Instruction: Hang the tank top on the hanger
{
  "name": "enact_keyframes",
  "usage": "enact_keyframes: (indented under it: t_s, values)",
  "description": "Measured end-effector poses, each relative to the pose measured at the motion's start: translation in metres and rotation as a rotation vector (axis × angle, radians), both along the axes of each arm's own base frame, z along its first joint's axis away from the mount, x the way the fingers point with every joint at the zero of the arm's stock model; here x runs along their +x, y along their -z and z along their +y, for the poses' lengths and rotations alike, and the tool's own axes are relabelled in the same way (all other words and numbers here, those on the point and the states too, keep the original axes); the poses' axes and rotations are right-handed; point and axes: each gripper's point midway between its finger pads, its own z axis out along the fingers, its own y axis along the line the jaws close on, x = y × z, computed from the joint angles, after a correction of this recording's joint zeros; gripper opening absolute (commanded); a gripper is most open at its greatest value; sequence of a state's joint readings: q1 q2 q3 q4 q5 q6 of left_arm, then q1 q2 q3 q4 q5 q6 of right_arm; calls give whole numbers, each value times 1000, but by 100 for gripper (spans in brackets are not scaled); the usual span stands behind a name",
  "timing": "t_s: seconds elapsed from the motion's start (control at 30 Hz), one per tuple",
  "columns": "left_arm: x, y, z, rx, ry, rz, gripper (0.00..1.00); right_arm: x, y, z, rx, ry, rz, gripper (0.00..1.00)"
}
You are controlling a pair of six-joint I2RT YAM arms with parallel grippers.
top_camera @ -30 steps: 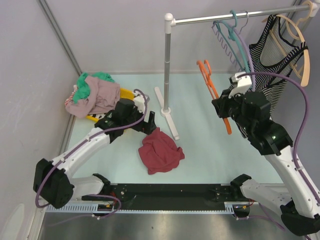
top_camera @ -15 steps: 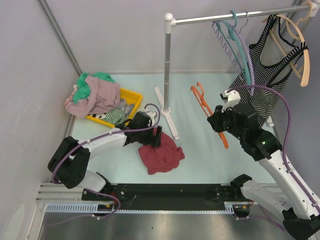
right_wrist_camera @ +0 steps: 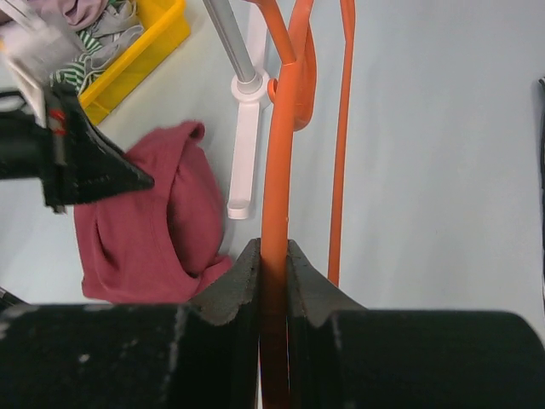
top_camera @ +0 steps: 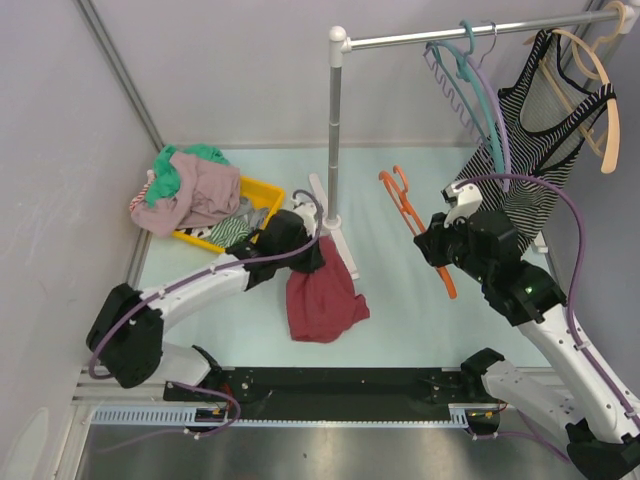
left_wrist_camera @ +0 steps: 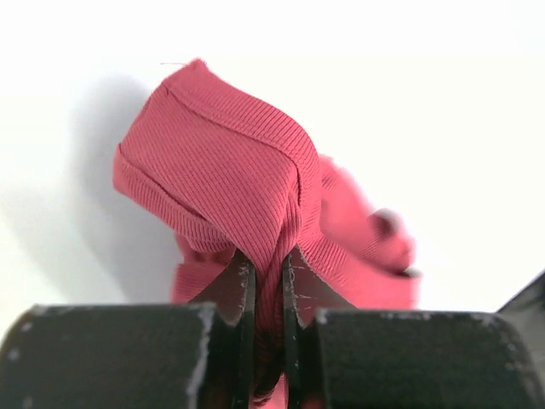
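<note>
The left gripper [left_wrist_camera: 268,281] clamps a fold of the maroon tank top [top_camera: 322,299], its two dark fingers pressed tight on the ribbed fabric, as seen from the left wrist. From the overhead camera, the top's upper edge is pinched at the gripper just beside the base of the white rack post [top_camera: 334,130], while the rest of the garment hangs and spreads onto the pale green table [top_camera: 400,310] near the front edge.

To the right, the right gripper [right_wrist_camera: 272,264] is closed on the thin orange hanger [top_camera: 418,226], one arm of the plastic frame squeezed between its dark pads. The hanger is held tilted above the table, hook end toward the post, well apart from the tank top.

At the back left, a yellow bin [top_camera: 262,194] sits heaped with a dusty-pink garment [top_camera: 200,190] and a green cloth [top_camera: 205,153]. On the rail [top_camera: 470,32] at the upper right hang a teal hanger [top_camera: 478,75], a lilac hanger [top_camera: 496,120] and a striped tank top [top_camera: 545,125] on a wooden hanger [top_camera: 597,85].
</note>
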State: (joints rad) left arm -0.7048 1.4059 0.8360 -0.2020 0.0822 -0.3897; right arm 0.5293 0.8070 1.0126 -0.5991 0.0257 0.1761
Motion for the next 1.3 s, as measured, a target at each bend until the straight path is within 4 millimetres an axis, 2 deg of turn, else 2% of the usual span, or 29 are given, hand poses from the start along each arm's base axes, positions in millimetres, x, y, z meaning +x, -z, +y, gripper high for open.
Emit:
enact_keyframes:
  t_s: [0.03,0.13,0.23,0.27,0.3,0.33,0.4,0.43,0.5,0.57,0.6,0.63,0.7,0.83,0.9,0.93,1.0,1.07,1.13,1.23,1.3]
  values:
    - [6,-16,-5,-23,6,-38,0,0,0,0,0,0,1,0]
    - [24,-84,-18,-141,28,-225,0,1,1,1,-3,0,5,0]
    - [23,-146,-13,-259,27,-408,3,1,2,1,-4,0,7,0]
    - [19,-159,-8,-288,19,-457,10,1,2,1,-2,2,9,0]
    - [15,-165,-3,-306,14,-484,38,2,2,1,-1,2,10,0]
    - [10,-166,2,-322,9,-503,56,2,3,1,1,3,12,0]
    - [-2,-142,13,-314,-9,-474,78,2,3,2,1,4,14,0]
    - [-7,-124,19,-296,-20,-439,80,3,3,2,3,5,15,0]
    - [-23,-74,32,-240,-48,-326,90,4,4,3,5,6,20,0]
    - [-44,-24,52,-159,-81,-205,95,4,6,4,4,3,26,0]
    - [-55,-7,62,-129,-97,-161,96,5,6,5,5,1,30,0]
    - [-63,1,71,-110,-115,-137,96,5,7,6,5,1,33,0]
    - [-66,-7,81,-117,-151,-155,97,6,8,9,12,-7,41,0]
    - [-53,-45,88,-144,-221,-248,94,7,8,14,27,-22,45,0]
    - [-42,-59,86,-139,-238,-272,91,7,7,16,36,-29,42,0]
    - [-37,-62,83,-134,-241,-274,91,7,7,17,44,-33,41,0]
    - [-25,-64,73,-120,-233,-270,84,5,10,19,51,-41,50,0]
    - [-14,-52,63,-85,-225,-243,70,3,16,19,54,-43,65,0]
    - [-7,-33,57,-32,-217,-201,63,1,22,19,52,-45,78,0]
    - [3,-8,52,42,-212,-153,61,-1,22,18,52,-45,79,0]
    - [8,2,51,77,-212,-139,60,-3,20,16,55,-45,73,0]
